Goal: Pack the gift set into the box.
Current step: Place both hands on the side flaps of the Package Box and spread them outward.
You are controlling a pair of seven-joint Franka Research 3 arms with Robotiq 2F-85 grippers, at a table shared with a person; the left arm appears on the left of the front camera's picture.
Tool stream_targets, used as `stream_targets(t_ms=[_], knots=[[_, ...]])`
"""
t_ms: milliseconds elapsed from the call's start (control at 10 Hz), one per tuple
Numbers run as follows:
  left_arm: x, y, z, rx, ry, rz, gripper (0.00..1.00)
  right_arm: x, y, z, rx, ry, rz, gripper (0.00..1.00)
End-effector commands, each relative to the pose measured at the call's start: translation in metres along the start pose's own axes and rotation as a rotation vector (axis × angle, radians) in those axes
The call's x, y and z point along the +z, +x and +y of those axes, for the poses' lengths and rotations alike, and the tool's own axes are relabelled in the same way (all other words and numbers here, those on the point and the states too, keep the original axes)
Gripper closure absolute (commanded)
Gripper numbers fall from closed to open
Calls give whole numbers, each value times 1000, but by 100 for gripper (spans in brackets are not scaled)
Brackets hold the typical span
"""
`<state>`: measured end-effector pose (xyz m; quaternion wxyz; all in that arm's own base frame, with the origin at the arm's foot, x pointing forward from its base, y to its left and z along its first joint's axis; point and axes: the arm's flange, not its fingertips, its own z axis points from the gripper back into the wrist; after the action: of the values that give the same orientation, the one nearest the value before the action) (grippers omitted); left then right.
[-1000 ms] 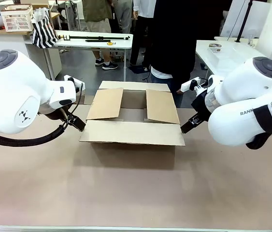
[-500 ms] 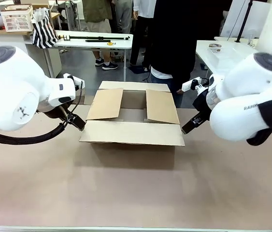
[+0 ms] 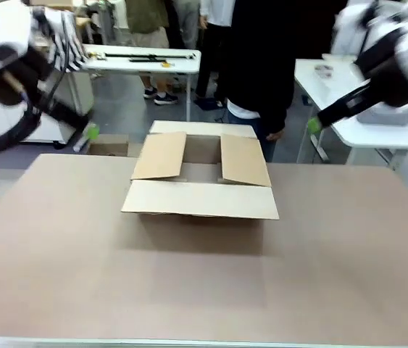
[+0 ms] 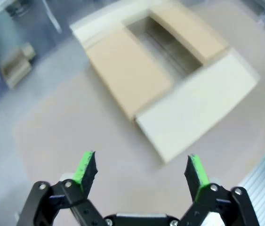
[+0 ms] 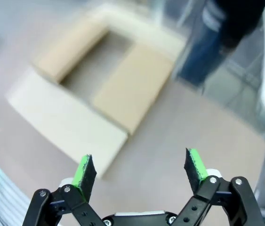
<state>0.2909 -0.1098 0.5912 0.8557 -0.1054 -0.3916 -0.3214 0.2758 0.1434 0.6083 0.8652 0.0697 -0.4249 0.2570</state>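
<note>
The brown cardboard box sits mid-table with its near and far flaps folded outward and its two side flaps tilted over the opening. Its inside looks bare where it shows between the flaps. The gift set is out of view. My left gripper hangs raised over the table's left side, well clear of the box. From above, the left wrist view has the box ahead of my open left gripper. My right gripper is lifted at the far right. It stands open over the table, with the box ahead of it.
A person in dark clothes stands just behind the box, one hand hanging low. White tables stand at the back left and at the right. A small carton lies on the floor at the far left.
Both arms have swung up and away from the box's sides, now high at the picture's upper corners. The box has not moved.
</note>
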Motion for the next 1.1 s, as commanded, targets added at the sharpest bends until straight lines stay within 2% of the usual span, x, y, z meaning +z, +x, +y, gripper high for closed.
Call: stream_targets(t_ms=[0,100,200,300,400,500,600,700,800,900,1000], knots=[[-42,-17,1,-20,-23,171,0,-46,-20,-9,25,20,173,0],[-42,-17,1,-20,-23,171,0,-46,-20,-9,25,20,173,0],[5,0,-1,-2,1,-9,0,7,0,2,1,-2,-9,0],[-4,-4,2,93,-279,-79,0,5,-13,-18,-264,221,-26,0],[3,-4,12,228,-538,-211,0,15,-17,-45,-678,416,8,0],[8,-8,29,369,-799,-293,0,15,-26,-79,-1099,465,38,0],[1,-23,48,534,-806,-310,0,6,-43,-106,-1372,490,23,0],[-7,-36,54,607,-826,-325,0,-2,-53,-117,-1510,510,58,0],[-15,-45,57,640,-848,-294,0,-5,-57,-121,-1569,528,-2,0],[-19,-49,61,652,-837,-272,0,-4,-57,-121,-1570,536,-72,0],[-23,-48,64,703,-785,-215,0,-8,-55,-116,-1519,494,-93,0]])
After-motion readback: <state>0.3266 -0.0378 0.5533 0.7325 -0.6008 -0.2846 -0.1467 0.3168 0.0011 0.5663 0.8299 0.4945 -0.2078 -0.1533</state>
